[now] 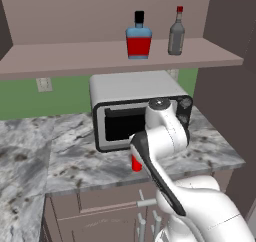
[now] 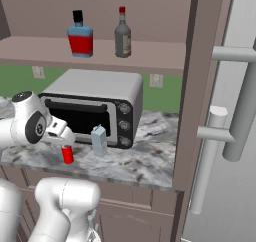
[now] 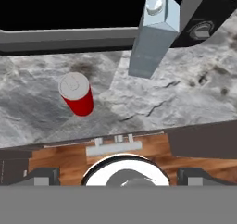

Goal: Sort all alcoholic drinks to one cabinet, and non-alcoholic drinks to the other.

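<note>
Two alcoholic drinks stand on the open cabinet shelf (image 1: 75, 53): a squat red-filled bottle with a blue top (image 1: 138, 38) (image 2: 80, 36) and a slim grey bottle with a red cap (image 1: 176, 33) (image 2: 122, 36). Both non-alcoholic drinks stand on the marble counter in front of the oven: a small red can (image 3: 76, 94) (image 2: 67, 155) (image 1: 136, 163) and a pale-blue container (image 3: 152, 38) (image 2: 99, 141) to its right. My gripper (image 2: 64, 140) hovers well short of the red can, open, with nothing between its fingers. In the left base view my arm hides the gripper.
A silver toaster oven (image 1: 135, 93) (image 2: 100, 93) sits on the counter (image 1: 75, 156) behind the drinks. A tall door with round bar handles (image 2: 215, 131) stands open at the right. Drawers with handles (image 3: 113, 146) run below the counter's front edge.
</note>
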